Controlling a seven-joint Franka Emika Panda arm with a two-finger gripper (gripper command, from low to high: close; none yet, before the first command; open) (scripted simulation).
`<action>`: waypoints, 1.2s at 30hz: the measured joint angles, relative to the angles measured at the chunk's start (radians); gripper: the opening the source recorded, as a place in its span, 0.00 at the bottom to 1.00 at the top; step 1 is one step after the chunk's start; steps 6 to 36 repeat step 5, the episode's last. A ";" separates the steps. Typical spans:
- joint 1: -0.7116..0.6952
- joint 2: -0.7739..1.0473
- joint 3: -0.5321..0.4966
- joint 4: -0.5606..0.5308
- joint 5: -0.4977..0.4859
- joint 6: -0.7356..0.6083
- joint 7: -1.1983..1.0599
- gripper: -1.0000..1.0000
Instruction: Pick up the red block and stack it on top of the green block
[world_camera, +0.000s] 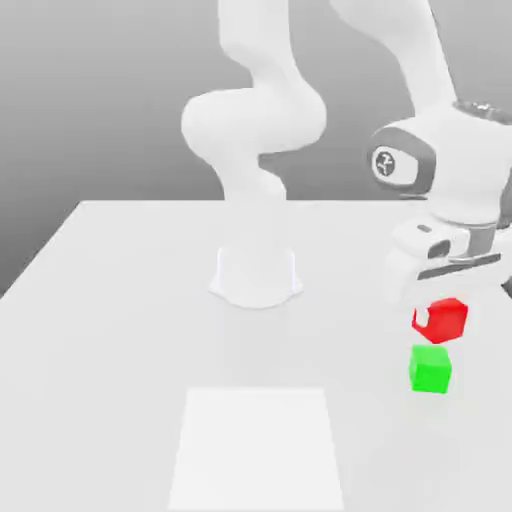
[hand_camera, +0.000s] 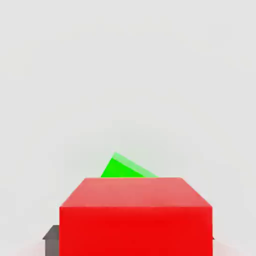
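The red block hangs in the air at the exterior view's right, with my gripper shut on it from above. A white fingertip covers part of its near face. The green block rests on the white table directly below, with a small gap between the two cubes. In the hand view the red block is large and close. Behind its upper edge peeks a corner of the green block. A dark finger pad shows beside the red cube.
The arm's white base stands at the middle of the table. A paler rectangular patch lies on the table near its front edge. The table's right edge is close to the blocks.
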 joint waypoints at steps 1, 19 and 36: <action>0.004 0.030 -0.012 0.001 -0.032 0.027 0.023 0.00; 0.016 0.080 -0.033 0.002 -0.088 0.071 0.063 1.00; 0.016 0.080 -0.033 0.002 -0.088 0.071 0.063 1.00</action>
